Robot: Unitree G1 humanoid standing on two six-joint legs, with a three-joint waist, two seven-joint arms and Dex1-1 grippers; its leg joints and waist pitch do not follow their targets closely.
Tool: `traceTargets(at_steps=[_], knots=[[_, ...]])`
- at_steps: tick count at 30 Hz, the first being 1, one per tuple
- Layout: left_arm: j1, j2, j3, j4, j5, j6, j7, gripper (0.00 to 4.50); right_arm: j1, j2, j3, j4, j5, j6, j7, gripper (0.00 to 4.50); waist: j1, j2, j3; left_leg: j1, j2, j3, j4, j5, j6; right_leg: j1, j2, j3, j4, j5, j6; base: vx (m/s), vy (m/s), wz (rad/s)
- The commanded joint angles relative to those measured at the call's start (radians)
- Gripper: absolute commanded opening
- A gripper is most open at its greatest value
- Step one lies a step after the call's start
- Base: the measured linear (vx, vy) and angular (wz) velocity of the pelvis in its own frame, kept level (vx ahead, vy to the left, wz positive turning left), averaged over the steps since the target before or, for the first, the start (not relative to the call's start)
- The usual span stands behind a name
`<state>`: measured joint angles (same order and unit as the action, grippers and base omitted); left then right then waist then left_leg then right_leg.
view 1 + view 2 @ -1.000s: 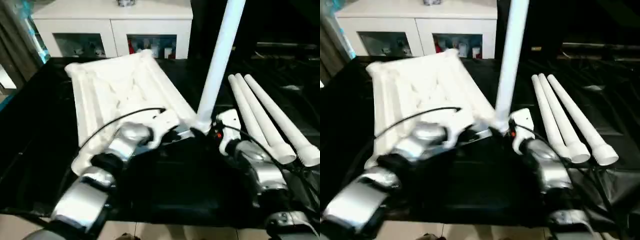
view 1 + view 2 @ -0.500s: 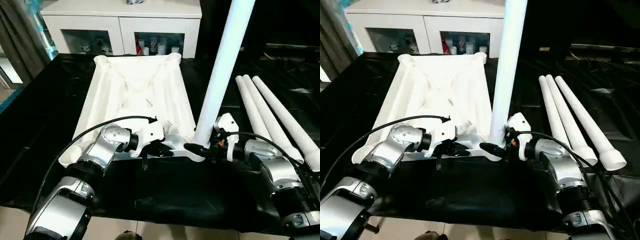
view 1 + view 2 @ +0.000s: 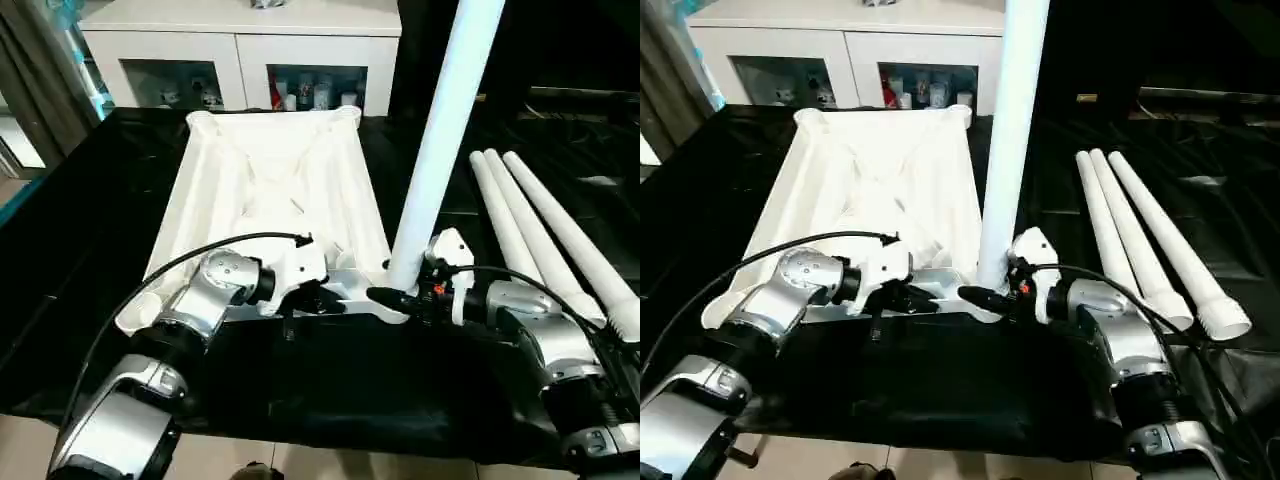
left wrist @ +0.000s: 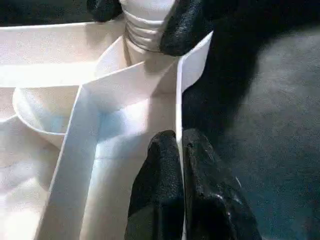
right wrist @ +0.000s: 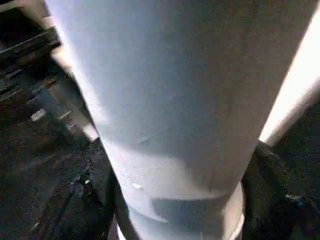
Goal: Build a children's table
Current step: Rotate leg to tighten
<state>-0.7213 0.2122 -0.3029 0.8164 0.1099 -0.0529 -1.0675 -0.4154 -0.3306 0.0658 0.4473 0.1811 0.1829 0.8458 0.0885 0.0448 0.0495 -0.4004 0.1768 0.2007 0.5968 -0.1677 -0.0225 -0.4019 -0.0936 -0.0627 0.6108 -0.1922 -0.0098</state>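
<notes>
Tabletop (image 3: 270, 190) lies underside-up on the black-draped work table (image 3: 80, 230). First leg (image 3: 440, 150) stands near-upright at the near right corner socket (image 4: 145, 55); seated or not, can't tell. Right gripper (image 3: 392, 297) is clamped around the leg's base. Left gripper (image 4: 180, 165) pinches the tabletop's near rim, fingers closed on the thin wall. Three spare legs (image 3: 545, 235) lie side by side, well right of the tabletop. So: one leg going in, three left.
</notes>
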Motion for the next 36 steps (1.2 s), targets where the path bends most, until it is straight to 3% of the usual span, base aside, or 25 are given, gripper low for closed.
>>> traceTargets(at_steps=[1, 5, 8, 9, 11, 12, 18, 25, 29, 32, 36], knots=[[-0.051, -0.043, 0.052, 0.055, 0.003, 0.049, 0.191, 0.0, 0.007, 0.057, -0.019, 0.065, -0.04, -0.005, -0.159, 2.7, -0.006, -0.02, -0.064, 0.033, 0.054, -0.025, -0.072, -0.225, 0.037, 0.035, -0.066, 0.041, -0.083, -0.24, -0.217, 0.0, 0.0, 0.0], [-0.085, -0.098, 0.065, 0.101, 0.013, 0.086, 0.315, 0.0, -0.008, 0.121, -0.056, 0.118, -0.052, -0.005, -0.322, 2.7, -0.009, -0.022, -0.062, 0.033, 0.053, -0.027, -0.076, -0.25, 0.027, 0.036, -0.066, 0.042, -0.089, -0.277, -0.193, 0.0, 0.0, 0.0], [-0.121, -0.166, 0.077, 0.145, 0.02, 0.112, 0.449, 0.0, -0.03, 0.191, -0.08, 0.17, -0.064, 0.012, -0.486, 2.7, -0.013, -0.018, -0.066, 0.034, 0.051, -0.028, -0.076, -0.236, 0.018, 0.036, -0.063, 0.042, -0.087, -0.234, -0.194, 0.0, 0.0, 0.0], [-0.133, -0.197, 0.074, 0.157, 0.023, 0.11, 0.479, 0.0, -0.037, 0.218, -0.073, 0.18, -0.074, 0.012, -0.52, 2.7, -0.009, -0.013, -0.068, 0.035, 0.05, -0.029, -0.074, -0.23, 0.024, 0.039, -0.065, 0.042, -0.086, -0.217, -0.197, 0.0, 0.0, 0.0], [-0.142, -0.224, 0.069, 0.167, 0.026, 0.099, 0.485, 0.0, -0.043, 0.243, -0.061, 0.183, -0.087, -0.007, -0.531, 2.7, -0.007, -0.016, -0.069, 0.031, 0.048, -0.028, -0.072, -0.214, 0.036, 0.042, -0.065, 0.041, -0.085, -0.184, -0.199, 0.0, 0.0, 0.0], [-0.142, -0.224, 0.069, 0.167, 0.026, 0.099, 0.485, 0.0, -0.043, 0.243, -0.061, 0.183, -0.087, -0.007, -0.531, 3.05, -0.006, -0.017, -0.07, 0.03, 0.048, -0.028, -0.071, -0.207, 0.048, 0.044, -0.066, 0.041, -0.084, -0.173, -0.198, 0.0, 0.0, 0.0], [-0.121, -0.199, 0.054, 0.142, 0.015, 0.049, 0.382, 0.0, -0.056, 0.213, -0.058, 0.145, -0.059, -0.054, -0.412, 3.67, -0.01, -0.02, -0.067, 0.024, 0.049, -0.03, -0.074, -0.223, 0.064, 0.047, -0.065, 0.039, -0.087, -0.207, -0.186, 0.0, 0.0, 0.0], [-0.08, -0.128, 0.037, 0.111, -0.003, -0.002, 0.22, 0.0, -0.042, 0.098, -0.029, 0.074, -0.036, -0.047, -0.212, 3.67, -0.014, -0.023, -0.069, 0.02, 0.05, -0.028, -0.066, -0.189, 0.101, 0.051, -0.067, 0.037, -0.081, -0.163, -0.209, 0.0, 0.0, 0.0], [-0.033, -0.051, 0.023, 0.048, -0.036, -0.034, 0.04, 0.0, -0.016, -0.017, -0.008, -0.013, 0.008, 0.0, 0.006, 3.67, -0.009, -0.022, -0.07, 0.022, 0.055, -0.025, -0.063, -0.172, 0.118, 0.05, -0.063, 0.035, -0.074, -0.13, -0.229, 0.0, 0.0, 0.0], [-0.02, -0.028, 0.02, 0.027, -0.049, -0.034, -0.026, 0.0, -0.016, -0.047, -0.002, -0.019, 0.01, -0.001, 0.053, 3.67, -0.004, -0.024, -0.069, 0.024, 0.059, -0.024, -0.063, -0.173, 0.116, 0.046, -0.065, 0.037, -0.072, -0.139, -0.237, 0.0, 0.0, 0.0], [-0.008, 0.012, 0.021, 0.016, -0.06, -0.045, -0.101, 0.0, -0.032, -0.076, 0.011, 0.006, -0.008, -0.02, 0.091, 3.67, 0.0, -0.025, -0.068, 0.026, 0.059, -0.023, -0.067, -0.192, 0.091, 0.042, -0.065, 0.038, -0.074, -0.172, -0.234, 0.0, 0.0, 0.0]])
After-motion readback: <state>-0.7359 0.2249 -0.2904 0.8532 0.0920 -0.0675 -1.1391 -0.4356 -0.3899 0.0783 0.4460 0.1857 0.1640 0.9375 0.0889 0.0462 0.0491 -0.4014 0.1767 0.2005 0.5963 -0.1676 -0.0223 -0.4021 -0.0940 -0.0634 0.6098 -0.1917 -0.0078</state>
